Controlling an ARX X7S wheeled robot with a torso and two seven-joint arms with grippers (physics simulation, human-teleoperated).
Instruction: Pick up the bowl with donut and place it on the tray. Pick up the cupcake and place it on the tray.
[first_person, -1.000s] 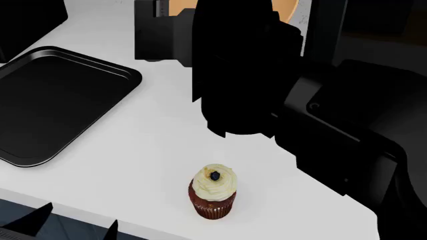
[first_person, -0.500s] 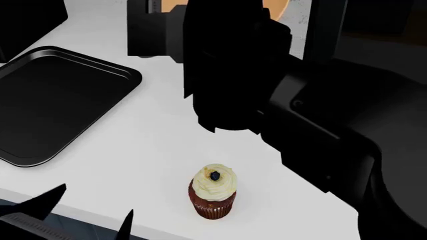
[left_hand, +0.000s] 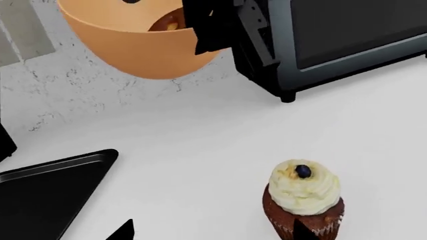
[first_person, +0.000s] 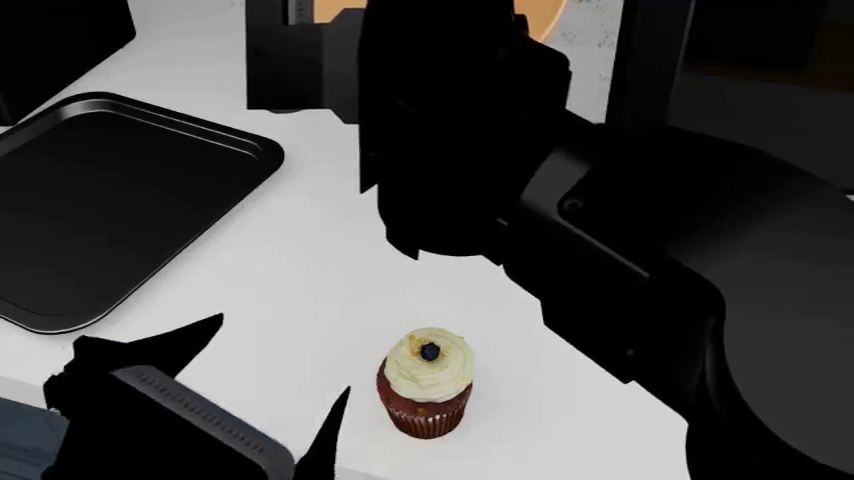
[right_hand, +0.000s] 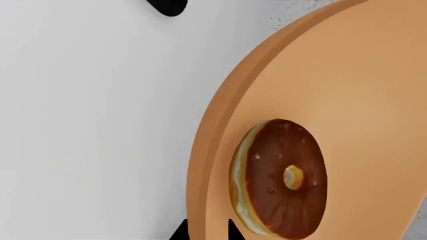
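- a white table (first_person: 307, 270) carries a black tray (first_person: 107, 200) at the head view's left, with nothing on it.
- the cupcake (first_person: 427, 388) stands upright on the table near its front edge, well apart from the tray; white frosting, one blueberry on top.
- the left gripper (first_person: 254, 400) hangs low just beside the cupcake with its fingers spread apart, holding nothing and not touching it (the left wrist view shows the cupcake (left_hand: 303, 197) close by one fingertip).
- the peach-orange bowl (left_hand: 137, 42) is raised off the table, to the left of a black oven (left_hand: 333, 40).
- the right gripper (right_hand: 207, 231) straddles the bowl's rim, one fingertip on each side, gripping it; the right arm hides most of the bowl in the head view.
- the chocolate donut (right_hand: 280, 177) lies inside the bowl (right_hand: 360, 100), against its inner wall near the gripped rim.
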